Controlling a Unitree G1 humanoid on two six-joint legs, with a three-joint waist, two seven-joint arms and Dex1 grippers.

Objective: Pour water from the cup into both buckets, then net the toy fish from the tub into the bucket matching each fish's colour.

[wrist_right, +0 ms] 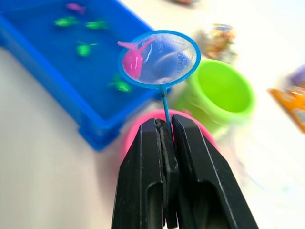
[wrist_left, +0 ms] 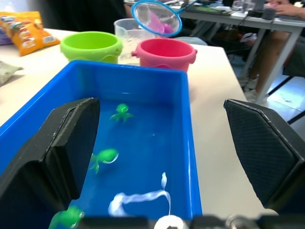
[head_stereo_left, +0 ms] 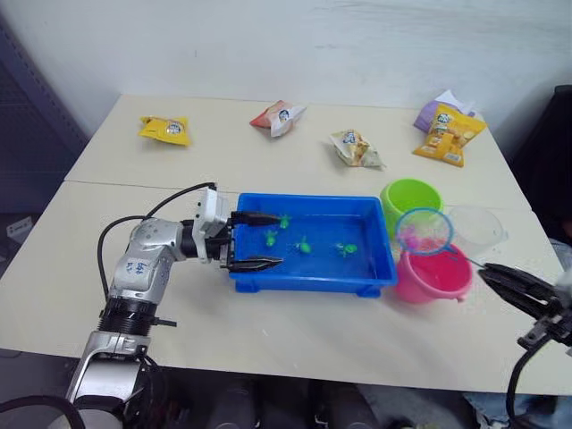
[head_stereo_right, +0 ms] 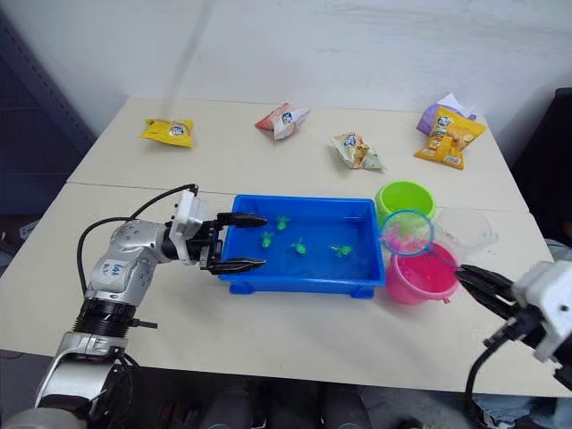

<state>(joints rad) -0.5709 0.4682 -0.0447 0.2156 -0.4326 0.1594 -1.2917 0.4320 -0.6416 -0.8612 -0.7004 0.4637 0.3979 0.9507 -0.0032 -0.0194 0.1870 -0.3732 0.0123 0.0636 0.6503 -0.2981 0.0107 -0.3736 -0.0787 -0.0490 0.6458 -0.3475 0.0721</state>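
While green toy fish (head_stereo_left: 304, 245) are left in the tub (head_stereo_left: 375, 268), the sorting looks partly done. In the head view, the right gripper (head_stereo_left: 493, 276) pinches the net (head_stereo_left: 424, 229) handle, hoop raised ahead of it above the pink bucket (head_stereo_left: 433, 277).

In the left wrist view, the left gripper (wrist_left: 162, 148) gapes across the tub's end wall, holding nothing.

In the right wrist view, a pink fish (wrist_right: 131, 62) lies netted.

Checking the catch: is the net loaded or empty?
Loaded: a magenta pink toy fish lies in the pale mesh of the round blue-rimmed net.
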